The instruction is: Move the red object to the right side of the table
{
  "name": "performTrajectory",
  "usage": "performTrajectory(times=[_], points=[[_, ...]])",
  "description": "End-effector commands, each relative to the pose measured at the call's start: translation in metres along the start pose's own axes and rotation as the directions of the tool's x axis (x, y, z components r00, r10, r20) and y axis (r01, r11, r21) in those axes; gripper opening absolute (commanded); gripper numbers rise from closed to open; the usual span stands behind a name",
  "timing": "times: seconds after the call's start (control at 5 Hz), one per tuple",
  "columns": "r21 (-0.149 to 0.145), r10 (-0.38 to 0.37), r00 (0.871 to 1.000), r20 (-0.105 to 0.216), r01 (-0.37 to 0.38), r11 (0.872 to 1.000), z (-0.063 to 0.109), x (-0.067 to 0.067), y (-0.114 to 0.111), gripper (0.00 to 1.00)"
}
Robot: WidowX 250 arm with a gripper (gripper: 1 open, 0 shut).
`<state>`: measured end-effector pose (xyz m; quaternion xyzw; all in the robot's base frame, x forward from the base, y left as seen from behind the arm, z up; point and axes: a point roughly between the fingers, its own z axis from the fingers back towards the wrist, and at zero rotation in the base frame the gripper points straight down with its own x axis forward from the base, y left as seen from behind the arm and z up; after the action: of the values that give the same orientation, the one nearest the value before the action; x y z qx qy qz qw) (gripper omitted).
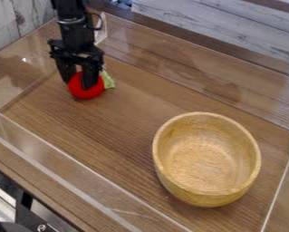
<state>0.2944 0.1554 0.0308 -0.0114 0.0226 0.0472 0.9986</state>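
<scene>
The red object (85,89), a small round toy fruit with a green leafy end (107,82), rests on the table (134,118) at its far left. My black gripper (81,76) has come straight down over it. Its two fingers hug the fruit's left and right sides and look pressed against it. The top of the fruit is hidden behind the gripper body. The fruit still touches the wood.
A round light-wood bowl (207,156) stands at the front right. Low clear acrylic walls (62,163) edge the tabletop. Bare wood lies between the fruit and the bowl.
</scene>
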Motion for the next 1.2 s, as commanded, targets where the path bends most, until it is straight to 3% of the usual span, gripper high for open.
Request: performTrajectory(times=[0.0,0.2,0.4,0.6,1.0], points=[[0.002,-0.049,0.997,0.063,0.049,0.999,0.034,0.000,-0.016,0.00],[-0.020,-0.105,0.988,0.109,0.108,0.994,0.068,-0.007,-0.036,0.00],[-0.047,-0.085,0.986,0.144,0.092,0.995,0.086,0.001,-0.058,0.00],[-0.061,-0.061,0.986,0.156,0.072,0.996,0.086,0.010,-0.080,0.00],[-0.061,-0.023,0.988,0.155,0.033,0.998,0.049,0.031,-0.090,0.00]])
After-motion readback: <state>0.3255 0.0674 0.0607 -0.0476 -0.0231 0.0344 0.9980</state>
